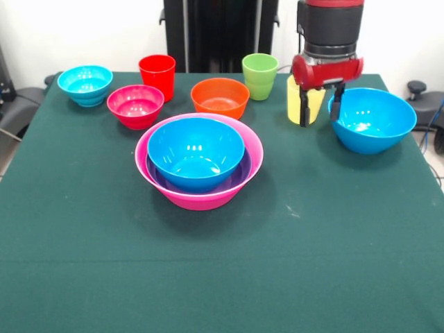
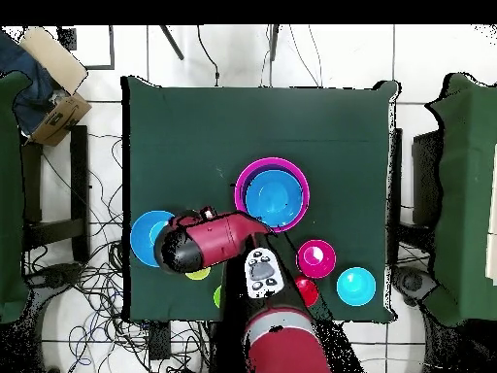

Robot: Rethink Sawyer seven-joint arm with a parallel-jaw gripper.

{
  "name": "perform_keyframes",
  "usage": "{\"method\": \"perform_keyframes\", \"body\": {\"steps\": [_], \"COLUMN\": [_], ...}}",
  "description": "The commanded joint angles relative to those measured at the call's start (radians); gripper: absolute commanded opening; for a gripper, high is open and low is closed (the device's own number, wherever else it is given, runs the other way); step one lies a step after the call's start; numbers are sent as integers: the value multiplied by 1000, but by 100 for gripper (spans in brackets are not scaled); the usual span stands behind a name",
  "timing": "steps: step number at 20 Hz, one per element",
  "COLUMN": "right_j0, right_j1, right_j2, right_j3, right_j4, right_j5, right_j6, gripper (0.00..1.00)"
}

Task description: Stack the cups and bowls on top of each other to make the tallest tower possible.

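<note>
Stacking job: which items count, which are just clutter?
Job:
- tower of pink, purple, blue bowls
- loose blue bowl
- orange bowl, magenta bowl, cyan bowl
- red cup, green cup, yellow cup

Clutter:
- cardboard box
- floor cables

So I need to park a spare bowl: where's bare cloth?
The whole stretch of table in front of the tower is free, as is the gap between it and the loose blue bowl. The back row, around the claw, is crowded.
</note>
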Motion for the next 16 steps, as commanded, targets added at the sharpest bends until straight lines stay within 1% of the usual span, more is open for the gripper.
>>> {"method": "perform_keyframes", "body": {"steps": [1, 7, 12, 16], "right_j0": [-40, 8, 82, 141], "right_j1": [-68, -38, -5, 14], "right_j2": [123, 84, 26, -16], "right_j3": [-38, -58, -60, -70], "right_j4": [48, 25, 13, 19], "right_j5": [208, 179, 123, 98], "right_j6": [-3, 47, 115, 154], "gripper": [100, 100, 100, 100]}}
